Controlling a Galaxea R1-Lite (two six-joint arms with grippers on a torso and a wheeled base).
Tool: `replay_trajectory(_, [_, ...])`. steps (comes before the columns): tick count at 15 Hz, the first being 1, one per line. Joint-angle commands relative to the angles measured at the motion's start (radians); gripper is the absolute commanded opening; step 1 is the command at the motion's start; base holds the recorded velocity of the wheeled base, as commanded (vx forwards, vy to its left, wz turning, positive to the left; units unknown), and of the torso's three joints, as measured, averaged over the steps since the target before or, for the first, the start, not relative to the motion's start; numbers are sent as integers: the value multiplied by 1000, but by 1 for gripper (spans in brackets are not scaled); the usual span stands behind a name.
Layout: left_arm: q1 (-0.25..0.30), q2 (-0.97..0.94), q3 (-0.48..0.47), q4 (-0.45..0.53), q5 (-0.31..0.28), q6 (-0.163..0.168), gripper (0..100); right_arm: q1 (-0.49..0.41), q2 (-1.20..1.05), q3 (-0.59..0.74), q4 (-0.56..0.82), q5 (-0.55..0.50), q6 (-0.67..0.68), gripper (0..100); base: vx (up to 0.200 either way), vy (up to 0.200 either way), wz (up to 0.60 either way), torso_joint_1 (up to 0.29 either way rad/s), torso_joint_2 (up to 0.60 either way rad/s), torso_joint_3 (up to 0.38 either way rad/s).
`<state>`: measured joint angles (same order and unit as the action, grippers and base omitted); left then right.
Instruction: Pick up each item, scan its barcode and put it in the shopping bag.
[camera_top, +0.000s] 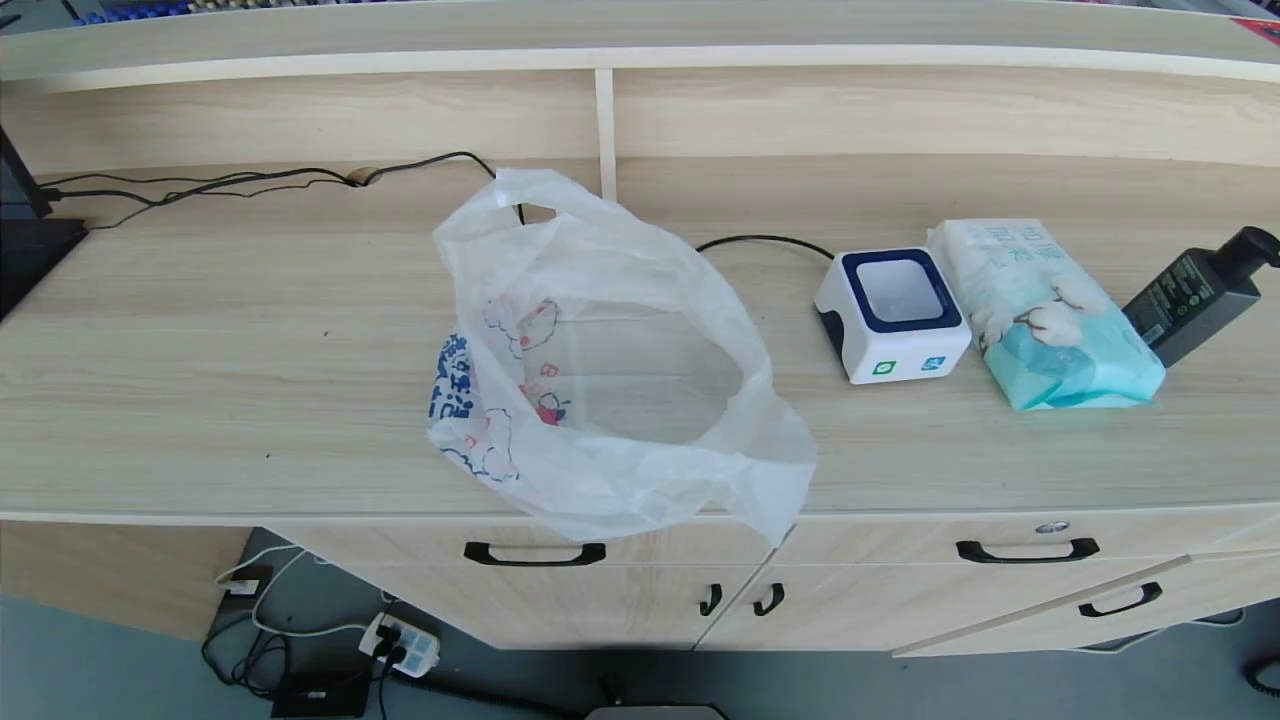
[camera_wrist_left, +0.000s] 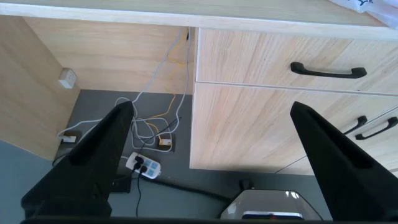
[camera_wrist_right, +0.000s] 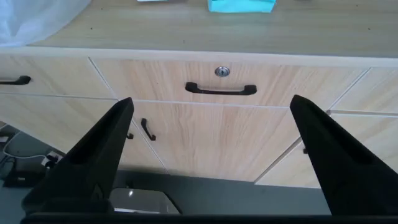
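Observation:
A translucent white shopping bag (camera_top: 600, 370) with blue and red print lies open-mouthed on the wooden counter (camera_top: 220, 350), its lower edge hanging over the front. To its right stands a white scanner (camera_top: 892, 315) with a dark blue frame. Beside that lies a teal and white tissue pack (camera_top: 1045, 315), then a dark pump bottle (camera_top: 1200, 295) lying tilted. My left gripper (camera_wrist_left: 211, 162) hangs open just past the counter's front edge, above the height of its top, facing the drawer fronts. My right gripper (camera_wrist_right: 211, 155) is open too, in front of the counter and higher than its top. The tissue pack's edge (camera_wrist_right: 241, 5) peeks over the counter.
Black cables (camera_top: 250, 180) run along the back left of the counter, and a dark device (camera_top: 30, 250) sits at the far left edge. A raised wooden ledge (camera_top: 640, 60) backs the counter. Drawers with black handles (camera_top: 1027, 550) are below; a power strip (camera_top: 405, 645) lies on the floor.

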<state>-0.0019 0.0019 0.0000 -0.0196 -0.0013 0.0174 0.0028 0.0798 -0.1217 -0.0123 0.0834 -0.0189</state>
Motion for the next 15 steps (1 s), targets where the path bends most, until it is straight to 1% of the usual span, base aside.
replay_trajectory(1, [0, 0, 0, 0, 0, 2, 100, 28, 459, -371, -6, 101, 39, 100, 0, 0, 0, 0, 0, 0])
replay_trajectory(2, [0, 0, 0, 0, 0, 2, 100, 26, 545, -443, -5, 95, 45, 100, 0, 0, 0, 0, 0, 0])
replay_trajectory(3, [0, 0, 0, 0, 0, 1, 100, 20, 650, -504, -12, 62, 30, 100, 0, 0, 0, 0, 0, 0])
replay_trajectory(4, [0, 0, 0, 0, 0, 1, 100, 23, 715, -521, -18, 62, 22, 100, 0, 0, 0, 0, 0, 0])
replay_trajectory(5, [0, 0, 0, -3, 0, -1, 100, 33, 781, -543, -40, 81, 16, 100, 0, 0, 0, 0, 0, 0])
replay_trajectory(6, [0, 0, 0, -5, 0, -1, 100, 46, 864, -576, -94, 118, 13, 100, 0, 0, 0, 0, 0, 0])
replay_trajectory(7, [0, 0, 0, -5, 0, -1, 100, 46, 934, -601, -110, 131, 13, 100, 0, 0, 0, 0, 0, 0])
replay_trajectory(11, [0, 0, 0, -7, 0, -1, 100, 46, 1144, -722, -103, 176, -9, 100, 0, 0, 0, 0, 0, 0])
replay_trajectory(13, [0, 0, 0, -7, 0, -2, 100, 20, 1249, -814, -92, 196, -21, 100, 0, 0, 0, 0, 0, 0])
replay_trajectory(15, [0, 0, 0, -7, 0, -1, 100, -26, 1324, -882, -74, 216, -88, 100, 0, 0, 0, 0, 0, 0])
